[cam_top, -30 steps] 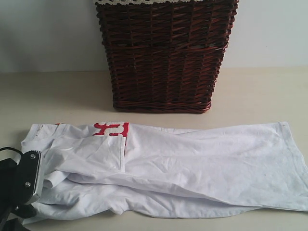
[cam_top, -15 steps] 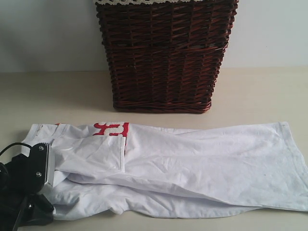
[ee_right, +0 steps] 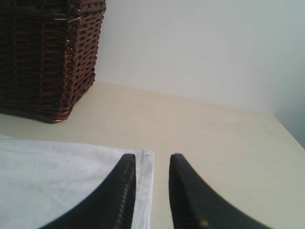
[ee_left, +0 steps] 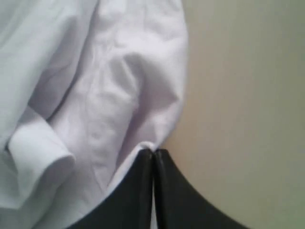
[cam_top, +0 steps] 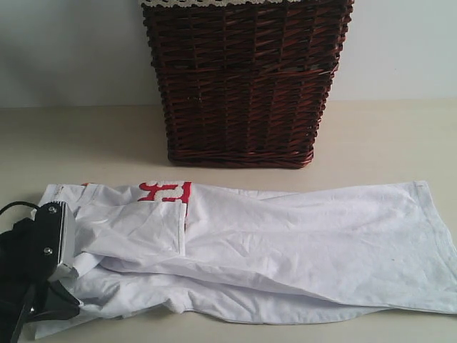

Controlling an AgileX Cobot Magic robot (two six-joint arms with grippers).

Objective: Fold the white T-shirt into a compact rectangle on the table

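Exterior view
- Landmark: we take the dark wicker basket [cam_top: 243, 86] as our reference; it stands upright on the table [cam_top: 86, 136].
- White T-shirt [cam_top: 285, 243]: we find it lying as a long, creased band in front of the basket, apart from its base, reaching past the basket on both sides.
- Red letters [cam_top: 166, 191]: they show on the shirt's edge nearest the basket, below the basket's left corner.
- Left gripper [cam_top: 64, 275]: it sits at the shirt's end, forward and left of the basket, touching the cloth.

Left wrist view
- Left gripper [ee_left: 153, 155]: we see the two black fingers pressed together with no gap, and the hem of the white T-shirt [ee_left: 95, 95] nipped at their tips.
- Table [ee_left: 248, 95]: bare surface lies beside the gathered cloth.

Right wrist view
- Right gripper [ee_right: 152, 164]: we see the fingers parted by a narrow gap and holding nothing.
- White T-shirt [ee_right: 57, 181]: its flat corner lies under one finger, forward and right of the basket [ee_right: 43, 57].
- Table [ee_right: 190, 124]: bare surface runs from the basket to the wall.
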